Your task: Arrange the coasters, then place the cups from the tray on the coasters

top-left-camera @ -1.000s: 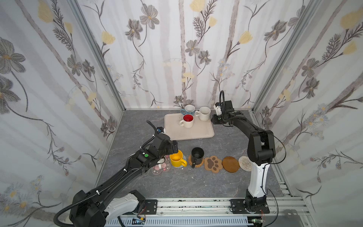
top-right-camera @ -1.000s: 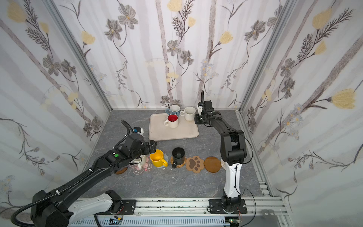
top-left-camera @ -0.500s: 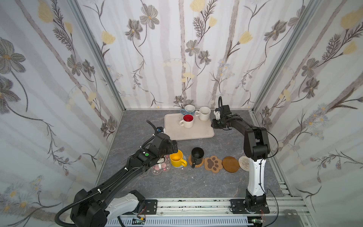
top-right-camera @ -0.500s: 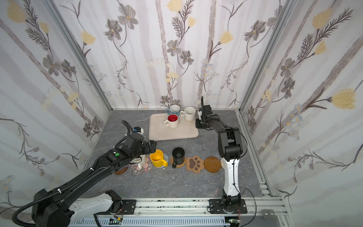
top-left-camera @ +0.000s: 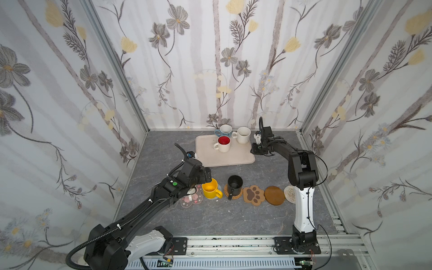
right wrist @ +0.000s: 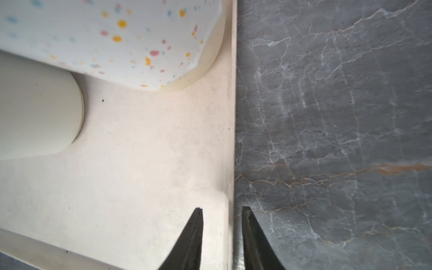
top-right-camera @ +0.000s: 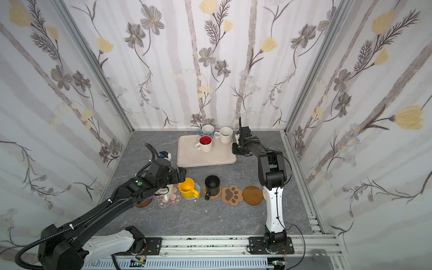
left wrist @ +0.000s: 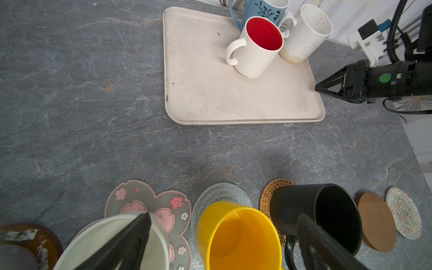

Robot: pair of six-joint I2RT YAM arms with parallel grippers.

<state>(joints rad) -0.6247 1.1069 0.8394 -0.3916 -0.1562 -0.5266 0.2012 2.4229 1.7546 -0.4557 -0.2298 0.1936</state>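
Fingers of the right gripper (right wrist: 222,210) stand a narrow gap apart and straddle the right rim of the tray (right wrist: 231,140), one tip over the tray floor and one over the grey worktop (top-left-camera: 233,219); tray floor shows between the inner finger and the rim, so nothing is pinched. The tray lies at the far middle of the worktop and carries three mugs at its far end: a white mug with a red inside (top-left-camera: 223,143), a blue patterned mug (top-left-camera: 224,131) and a speckled cream mug (top-left-camera: 243,135). The left gripper (left wrist: 224,215) hangs over the near row with its fingers spread wide and empty, the yellow mug (top-left-camera: 210,190) below the gap between them. That mug stands on the grey-blue coaster (left wrist: 219,191). To its left a white mug (left wrist: 93,238) sits on the pink blossom coaster (left wrist: 173,203); to its right the black mug (top-left-camera: 235,183) sits on the rattan coaster (top-left-camera: 238,197). Further right lie the bare paw coaster (top-left-camera: 253,194), a wooden disc (top-left-camera: 274,195) and the white woven round (top-left-camera: 289,192).
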